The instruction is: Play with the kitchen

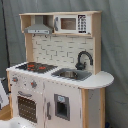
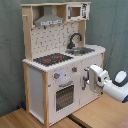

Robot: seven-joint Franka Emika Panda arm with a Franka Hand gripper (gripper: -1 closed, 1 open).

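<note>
The kitchen [image 2: 60, 65] stands on a wooden tabletop [image 2: 100, 112], set well back from the near edge so the arm has room to come at its front. Taking it left to right in the second exterior view: the hood [image 2: 49, 20] hangs over the black and red hob [image 2: 52, 59], with two knobs [image 2: 56, 76] and the windowed oven door [image 2: 65, 96] underneath, a sensible stack since the knobs sit where a reaching gripper can get at them. Next comes the sink [image 2: 82, 50] with its curved black faucet [image 2: 74, 39], and above it the small microwave [image 2: 75, 11] on the upper shelf.

Furthest right, the white arm [image 2: 116, 87] reaches in level from the second exterior view's right, bringing the gripper [image 2: 88, 78] up against the lower cabinet door [image 2: 90, 82] below the sink. Its fingers are apart there. My guess is that it means to work the door's handle, which would explain the low, straight approach.

In the first exterior view only part of the arm shows, at the far left edge.
</note>
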